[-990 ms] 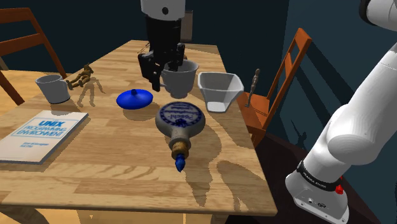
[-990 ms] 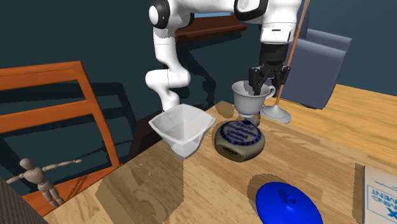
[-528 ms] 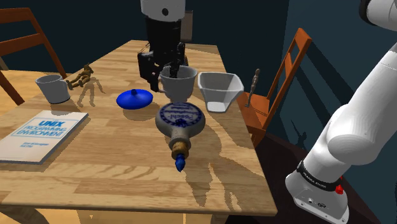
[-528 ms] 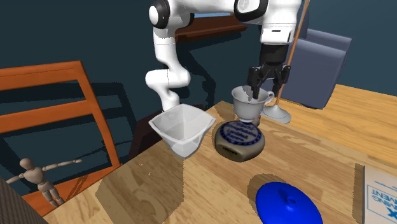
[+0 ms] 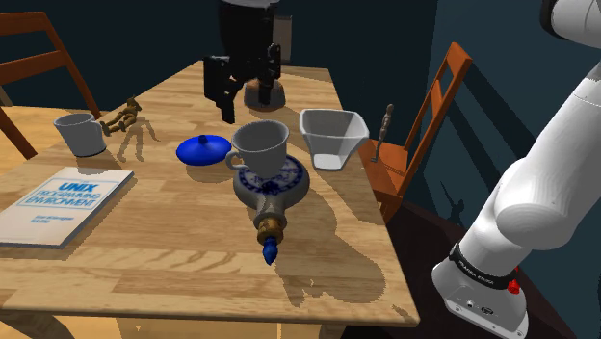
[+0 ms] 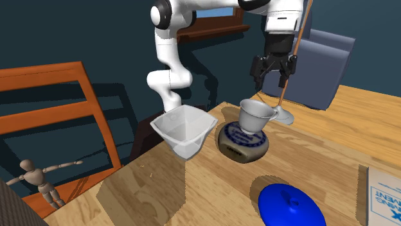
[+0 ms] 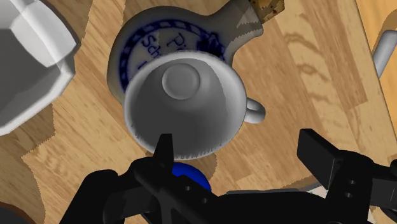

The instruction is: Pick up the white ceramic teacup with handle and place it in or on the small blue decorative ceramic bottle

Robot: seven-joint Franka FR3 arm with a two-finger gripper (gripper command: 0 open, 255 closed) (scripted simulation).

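Teacup (image 5: pixel 260 144) rests mouth-up on the flat blue-patterned bottle (image 5: pixel 281 189) lying on the worktop (image 5: pixel 183 246) (its handle turned toward the blue lid (image 5: pixel 204 149)). We see the claw (image 6: pixel 270 78) hanging above the cup, fingers apart, clasping nothing.

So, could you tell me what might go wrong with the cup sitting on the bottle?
1. The teacup rests on the rounded side of the bottle lying on the table; it could tip or slide off.
2. Falling, it may hit the blue lid or white bowl close by.
3. The open gripper hangs just above; a careless move could clip the rim.
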